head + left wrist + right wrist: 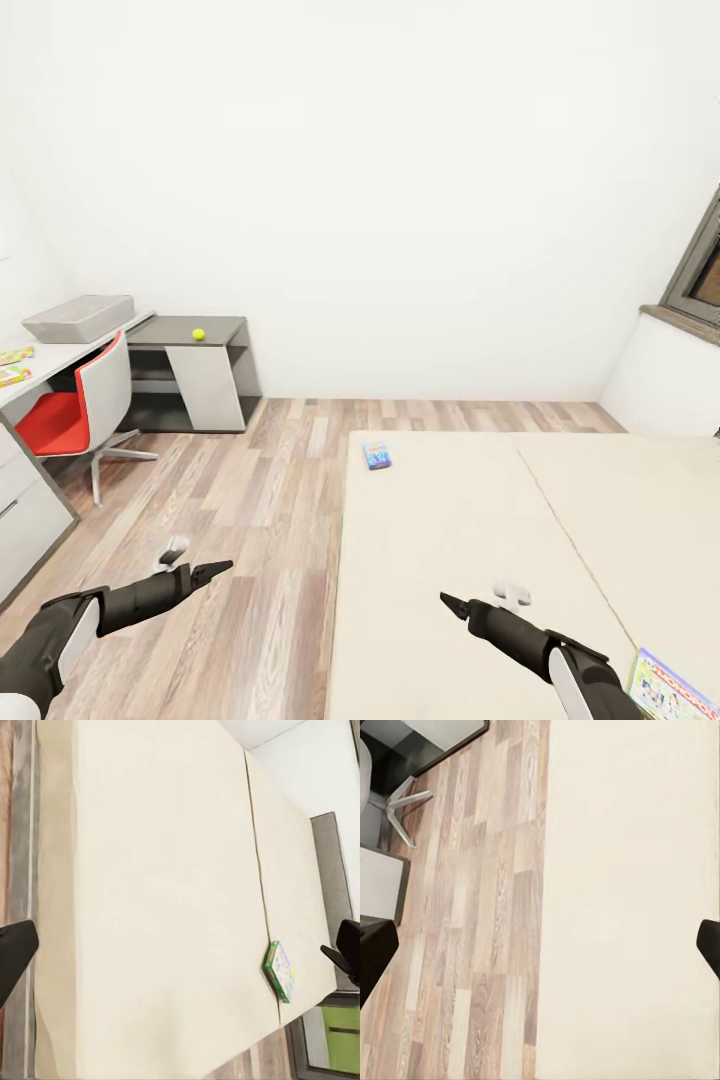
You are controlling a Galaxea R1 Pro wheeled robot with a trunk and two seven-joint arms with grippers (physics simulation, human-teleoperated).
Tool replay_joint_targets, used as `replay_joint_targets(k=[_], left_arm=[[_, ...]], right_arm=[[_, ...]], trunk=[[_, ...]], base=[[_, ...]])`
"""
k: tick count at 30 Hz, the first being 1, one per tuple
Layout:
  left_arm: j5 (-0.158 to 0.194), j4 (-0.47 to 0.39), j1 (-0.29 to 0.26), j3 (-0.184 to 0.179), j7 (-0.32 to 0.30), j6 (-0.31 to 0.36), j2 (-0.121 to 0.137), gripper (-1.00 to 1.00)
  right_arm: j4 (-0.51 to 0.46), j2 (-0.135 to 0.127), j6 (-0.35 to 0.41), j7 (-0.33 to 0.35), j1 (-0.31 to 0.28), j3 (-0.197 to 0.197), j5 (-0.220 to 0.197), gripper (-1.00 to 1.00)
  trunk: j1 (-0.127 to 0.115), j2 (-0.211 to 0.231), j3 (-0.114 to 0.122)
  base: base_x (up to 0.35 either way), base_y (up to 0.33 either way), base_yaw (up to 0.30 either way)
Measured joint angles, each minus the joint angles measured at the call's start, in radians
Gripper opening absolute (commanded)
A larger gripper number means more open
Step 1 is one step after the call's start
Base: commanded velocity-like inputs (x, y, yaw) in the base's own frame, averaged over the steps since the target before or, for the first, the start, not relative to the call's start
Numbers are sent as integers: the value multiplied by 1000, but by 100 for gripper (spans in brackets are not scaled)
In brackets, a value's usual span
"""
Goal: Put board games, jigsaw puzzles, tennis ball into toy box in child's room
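Observation:
A small blue board game (377,455) lies near the bed's (470,540) far left corner. A green-edged board game (668,690) (280,970) rests at the mattress's near right edge. The grey toy box (78,318) stands on the pale table (45,372) at the left. Two flat multicoloured pieces (14,365) lie beside it, too small to tell jigsaw puzzle from game. The tennis ball (198,334) sits on the dark cabinet. My left gripper (215,571) (180,949) hangs open over the floor. My right gripper (452,603) (540,945) is open and empty above the mattress.
A red and white swivel chair (75,410) stands in front of the table. The lower dark grey cabinet (195,375) adjoins the table against the white wall. Wood-plank floor (250,500) runs between table and bed. A dark-framed window (700,270) is at the right.

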Motion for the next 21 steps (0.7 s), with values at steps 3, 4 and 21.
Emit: replay_joint_targets(k=[3, 4, 21], left_arm=[[0, 0, 0, 0, 0, 0, 0, 100], [0, 0, 0, 0, 0, 0, 0, 100], [0, 0, 0, 0, 0, 0, 0, 100]], right_arm=[[0, 0, 0, 0, 0, 0, 0, 100], [0, 0, 0, 0, 0, 0, 0, 100], [0, 0, 0, 0, 0, 0, 0, 100]], trunk=[[0, 0, 0], [0, 0, 0], [0, 0, 0]], base=[[0, -208, 0], [0, -208, 0], [0, -208, 0]])
